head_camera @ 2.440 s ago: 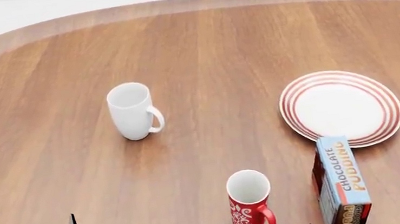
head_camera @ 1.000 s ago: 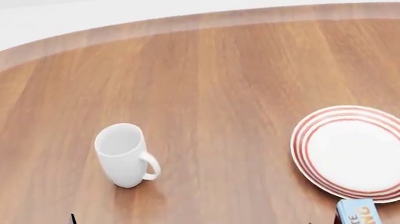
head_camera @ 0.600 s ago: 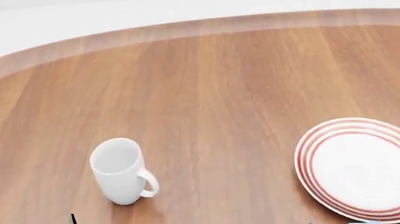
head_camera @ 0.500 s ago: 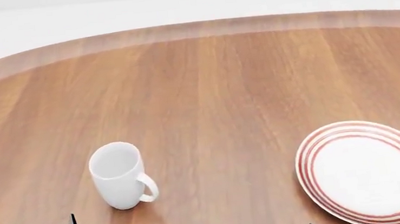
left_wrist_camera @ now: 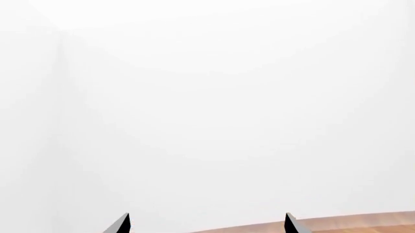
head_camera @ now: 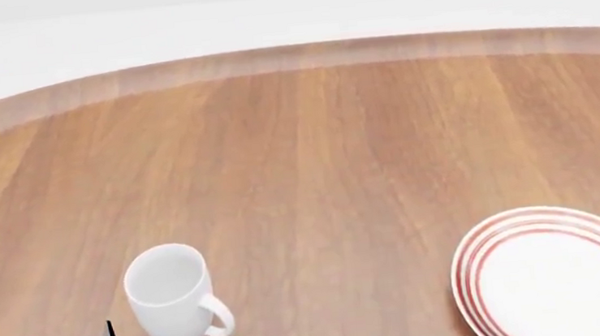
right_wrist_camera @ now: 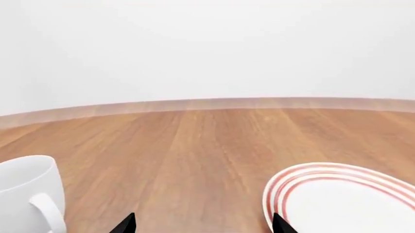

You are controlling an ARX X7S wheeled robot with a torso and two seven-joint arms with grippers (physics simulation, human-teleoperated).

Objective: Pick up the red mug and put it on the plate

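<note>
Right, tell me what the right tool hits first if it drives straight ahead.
Probably nothing: the right tool points down the bare strip of table between the white mug and the plate. Depth is uncertain.

wood-grain table [head_camera: 331, 149], glossy ceramic plate [head_camera: 554, 276]

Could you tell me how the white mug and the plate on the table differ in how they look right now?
The white mug stands upright and tall; the plate lies flat and low. The mug is plain white, while the plate carries red rings around its rim. The mug has a handle; the plate has none. The mug shows whole in the head view, whereas the plate is cut by the frame edge. Both are white, empty and rest on the wooden table.
</note>
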